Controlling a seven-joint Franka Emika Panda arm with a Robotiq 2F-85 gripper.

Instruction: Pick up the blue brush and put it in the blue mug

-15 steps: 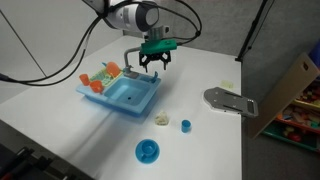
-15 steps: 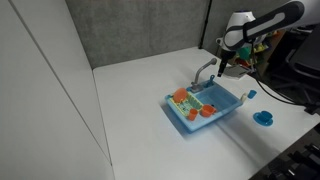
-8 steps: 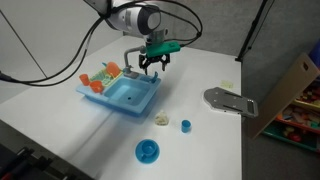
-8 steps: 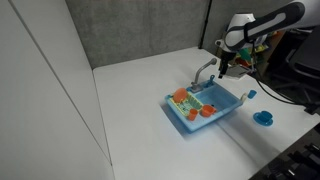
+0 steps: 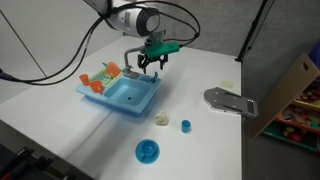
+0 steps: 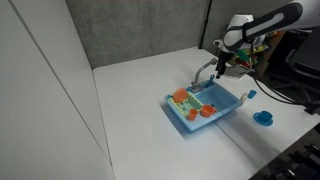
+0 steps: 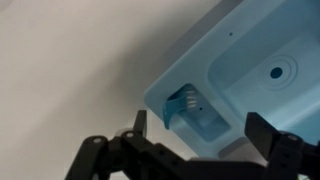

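Wide-spread pincer [image 5: 151, 68] above sink [image 5: 128, 96] edge

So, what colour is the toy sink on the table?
Light blue. The toy sink shows best in an exterior view, seen from above against the white table.

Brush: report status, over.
End effector open, empty, hovering over sink edge. Brush lying in sink's small compartment, untouched. Mug apart on table. Faucet close by.
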